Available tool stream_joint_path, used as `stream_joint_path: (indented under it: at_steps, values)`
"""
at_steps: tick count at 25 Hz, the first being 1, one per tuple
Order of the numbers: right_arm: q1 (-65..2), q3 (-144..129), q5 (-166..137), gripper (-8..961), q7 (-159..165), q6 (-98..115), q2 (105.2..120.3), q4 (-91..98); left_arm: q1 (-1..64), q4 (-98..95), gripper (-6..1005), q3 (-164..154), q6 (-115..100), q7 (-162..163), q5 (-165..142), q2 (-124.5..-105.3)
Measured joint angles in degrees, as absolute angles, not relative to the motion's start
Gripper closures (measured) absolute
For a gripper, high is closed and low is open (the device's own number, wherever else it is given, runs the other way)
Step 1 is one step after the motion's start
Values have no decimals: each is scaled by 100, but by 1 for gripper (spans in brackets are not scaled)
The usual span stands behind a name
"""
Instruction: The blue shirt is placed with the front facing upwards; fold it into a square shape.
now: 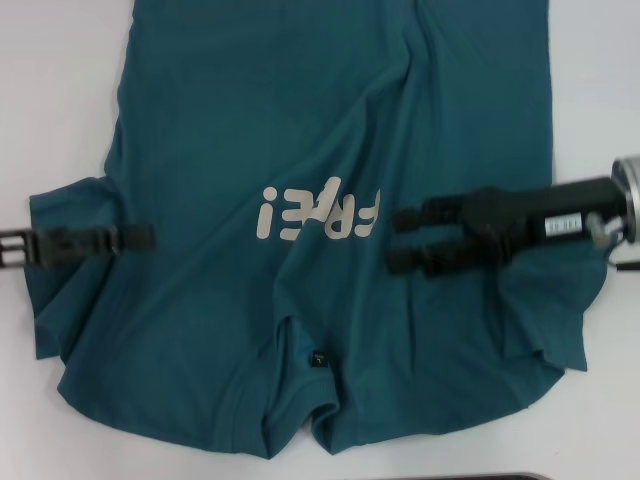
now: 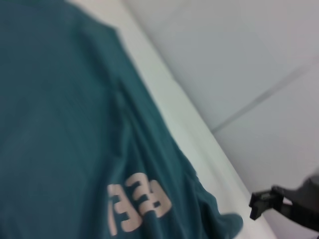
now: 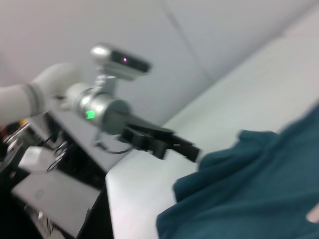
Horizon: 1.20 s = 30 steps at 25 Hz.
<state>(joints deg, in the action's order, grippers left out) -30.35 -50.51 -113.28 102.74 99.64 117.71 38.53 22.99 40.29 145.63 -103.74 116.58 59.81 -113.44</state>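
Observation:
The blue shirt (image 1: 330,120) lies spread on the white table, collar towards me, with its cream lettering (image 1: 320,215) upside down and the small dark neck tag (image 1: 317,357) showing. It also fills the left of the left wrist view (image 2: 65,124) and the lower right wrist view (image 3: 259,194). My left gripper (image 1: 145,238) reaches in level over the shirt's left sleeve; the right wrist view shows this left gripper (image 3: 192,149) at the sleeve's edge. My right gripper (image 1: 400,242) hovers open over the chest, just right of the lettering, with nothing between its fingers.
White table (image 1: 60,100) surrounds the shirt on both sides. The hem runs out of the head view at the far side. Beyond the table's left edge stands a grey bench with clutter (image 3: 45,189).

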Motion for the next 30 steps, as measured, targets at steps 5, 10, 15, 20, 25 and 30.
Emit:
stream_joint_path:
  at_steps: [5, 10, 15, 20, 25, 30]
  values:
    - [-3186, -4994, -11349, 20, 11564, 9774, 11656, 3838, 2308, 4003, 302, 14671, -10262, 13442, 5981, -11124]
    - [-3212, -4497, -11331, 21, 12065, 9759, 11595, 3819, 2084, 3985, 314, 15248, -9838, 14180, 5979, -11041]
    - [-3171, -4197, -11357, 22, 12159, 9642, 11572, 3796, 1902, 3964, 325, 15357, -9400, 14685, 5885, -10983]
    - [-3153, -4224, -11375, 23, 12164, 9594, 11568, 3796, 1893, 3963, 337, 15358, -9230, 14789, 5549, -10981]
    - [-3155, -4223, -11386, 24, 12167, 9581, 11543, 3796, 1931, 3956, 349, 15361, -9048, 14944, 5296, -11001]
    - [-3155, -4222, -11390, 26, 12191, 9578, 11529, 3792, 1923, 3887, 361, 15371, -8912, 15075, 5233, -11006]
